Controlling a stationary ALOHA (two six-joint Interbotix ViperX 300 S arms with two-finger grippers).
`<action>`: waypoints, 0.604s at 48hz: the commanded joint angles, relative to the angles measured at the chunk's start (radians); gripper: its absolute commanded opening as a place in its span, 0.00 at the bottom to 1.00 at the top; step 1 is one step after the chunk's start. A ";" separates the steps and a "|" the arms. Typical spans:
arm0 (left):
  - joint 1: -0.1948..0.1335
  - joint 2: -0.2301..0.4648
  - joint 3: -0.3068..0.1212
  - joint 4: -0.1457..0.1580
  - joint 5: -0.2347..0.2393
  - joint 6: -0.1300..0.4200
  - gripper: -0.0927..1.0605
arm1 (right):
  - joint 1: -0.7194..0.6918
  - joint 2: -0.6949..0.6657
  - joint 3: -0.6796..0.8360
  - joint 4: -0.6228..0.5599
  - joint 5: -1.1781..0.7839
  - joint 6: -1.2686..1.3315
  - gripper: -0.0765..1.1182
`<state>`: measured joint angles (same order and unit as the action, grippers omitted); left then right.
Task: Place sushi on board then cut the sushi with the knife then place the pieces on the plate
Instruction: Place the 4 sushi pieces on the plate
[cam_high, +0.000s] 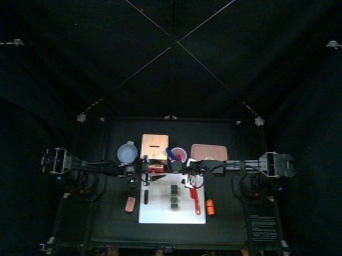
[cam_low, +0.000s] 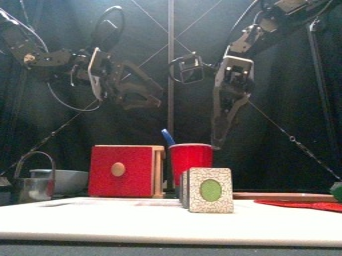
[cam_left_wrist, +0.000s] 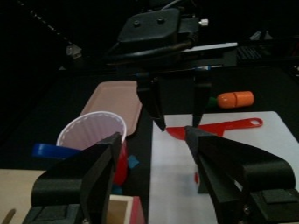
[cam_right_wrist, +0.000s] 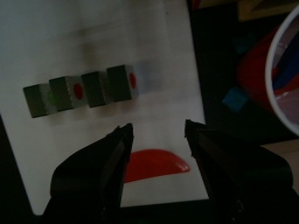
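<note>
sushi roll (cam_high: 174, 196) on the white board (cam_high: 154, 213), red knife (cam_right_wrist: 158, 164) beside it
the roll is lying in the middle of the board, its long axis running near to far, and the knife is lying just to its right. the right gripper (cam_right_wrist: 158, 131) is hanging over the knife with jaws apart, so it is the nearer one. the left gripper (cam_left_wrist: 156, 144) is hovering over the board's far left edge, jaws also apart.

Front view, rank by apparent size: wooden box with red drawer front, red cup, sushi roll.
1. pale wooden box with a red drawer front: clearly largest.
2-3. dark green toy sushi roll and red cup: look about alike. The roll stands nearer the camera and covers the cup's lower part, so no ranking between them.
</note>
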<state>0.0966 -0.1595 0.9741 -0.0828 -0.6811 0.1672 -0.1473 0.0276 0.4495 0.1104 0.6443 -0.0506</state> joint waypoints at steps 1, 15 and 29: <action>0.012 -0.017 0.002 0.000 -0.011 0.002 0.88 | 0.005 0.017 -0.046 -0.006 -0.006 -0.003 0.79; 0.028 -0.034 0.038 0.000 -0.011 0.002 0.88 | 0.058 0.078 -0.074 0.035 -0.072 0.003 0.79; 0.026 -0.046 0.057 0.000 -0.009 0.002 0.88 | 0.094 0.123 -0.075 0.061 -0.107 0.012 0.79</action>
<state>0.1212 -0.1933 1.0416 -0.0828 -0.6811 0.1672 -0.0568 0.1611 0.3973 0.1687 0.5507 -0.0399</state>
